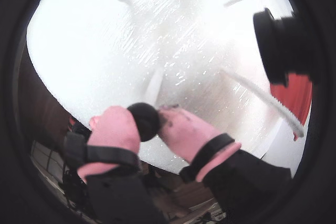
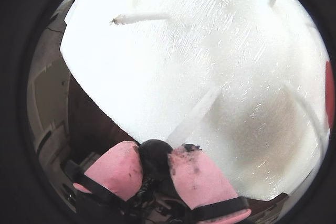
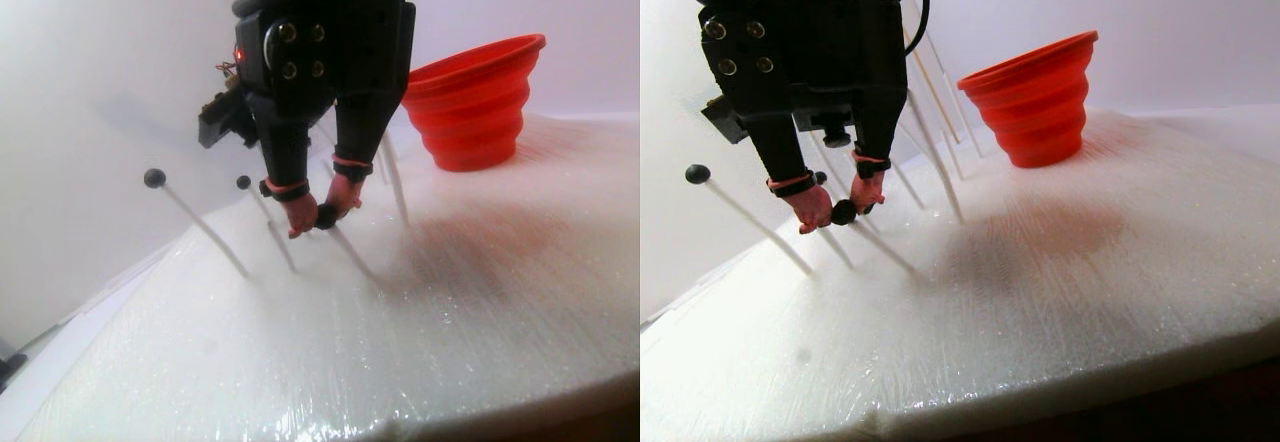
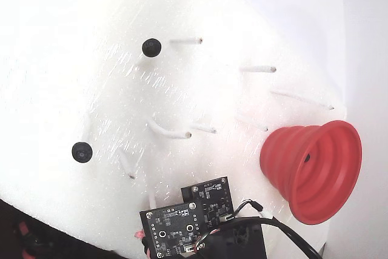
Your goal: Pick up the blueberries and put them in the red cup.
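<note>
While the pincer [image 3: 326, 214] squeezes a blueberry [image 1: 144, 120] between its two pink fingertips [image 1: 116, 127], the berry looks to be sitting right at the top of a thin white peg [image 3: 355, 254], so my read is this one is being plucked and has not yet come clear.

Going left to right in the stereo pair view: far left, a berry [image 3: 154, 177] perches on its slanted peg, untouched. Next along, a second berry [image 3: 243, 182] on a shorter peg, just beside the arm. Then the pinched berry, low over the white foam bench [image 3: 400, 342]. Well apart to the right stands the red cup [image 3: 470, 102], upright, mouth open wide.

In the fixed view the two waiting berries show clearly, one [image 4: 151, 47] high up, one [image 4: 82, 151] at the left, and several pegs stand bare. A small dark spot [image 4: 307, 158] sits inside the cup; it may be a berry already delivered, but it's too small to call. How many have gone in, I cannot say for sure.

So the count as it stands: one berry in the grip, two on pegs. What's left, I'd judge, is lifting this one free, carrying it across to the cup, dropping it, then going back for the other two.
</note>
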Robot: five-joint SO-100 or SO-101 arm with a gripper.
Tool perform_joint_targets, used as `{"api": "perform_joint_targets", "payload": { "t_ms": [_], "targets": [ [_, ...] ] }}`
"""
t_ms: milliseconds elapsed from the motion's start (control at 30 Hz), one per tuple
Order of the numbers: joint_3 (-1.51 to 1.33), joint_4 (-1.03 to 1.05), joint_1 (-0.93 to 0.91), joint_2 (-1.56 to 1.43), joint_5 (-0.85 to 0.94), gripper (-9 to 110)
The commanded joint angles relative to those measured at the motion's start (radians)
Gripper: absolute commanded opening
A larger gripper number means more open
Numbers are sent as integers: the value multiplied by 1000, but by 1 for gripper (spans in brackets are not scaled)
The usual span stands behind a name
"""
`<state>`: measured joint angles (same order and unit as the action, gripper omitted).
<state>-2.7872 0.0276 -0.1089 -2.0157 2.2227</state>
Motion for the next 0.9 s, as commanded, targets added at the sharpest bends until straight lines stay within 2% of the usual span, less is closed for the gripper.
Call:
{"api": "perform_joint_targets", "payload": {
  "t_ms": [0, 867],
  "targets": [
    [17, 43, 52, -97, -21, 8],
    [92, 178, 51, -235, -104, 9]
  ]
}}
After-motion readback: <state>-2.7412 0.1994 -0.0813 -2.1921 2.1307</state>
